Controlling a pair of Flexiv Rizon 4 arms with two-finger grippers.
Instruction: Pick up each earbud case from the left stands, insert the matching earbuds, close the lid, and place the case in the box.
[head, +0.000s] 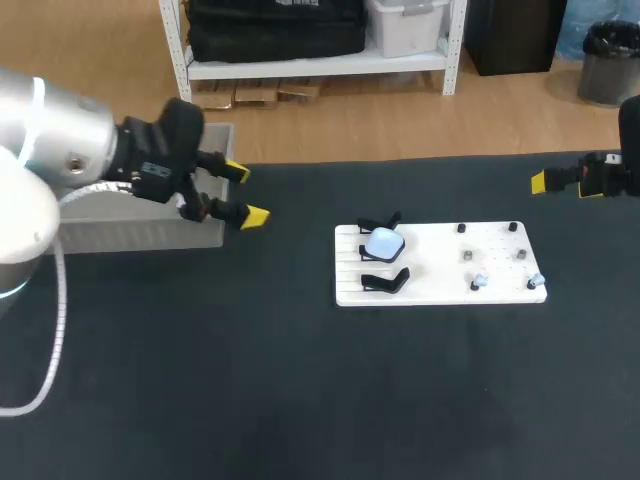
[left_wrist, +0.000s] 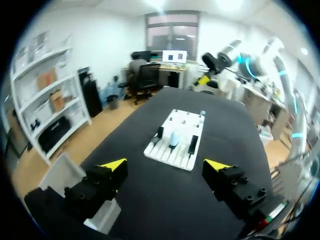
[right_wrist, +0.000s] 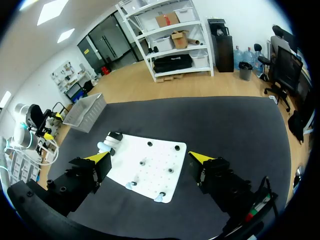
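Pale earbud case (head: 383, 243) on white board (head: 440, 292), well apart from left gripper (head: 246, 194) and right gripper (right_wrist: 150, 158), both spread wide.

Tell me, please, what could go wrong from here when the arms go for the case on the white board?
The case sits closely between two black stands, so the left gripper, now open, could snag one on the way down. The earbuds are small and lie near the edge of the board; a nudge might roll them off.

A white board (head: 440, 272) lies flat on the black table (head: 300, 400).
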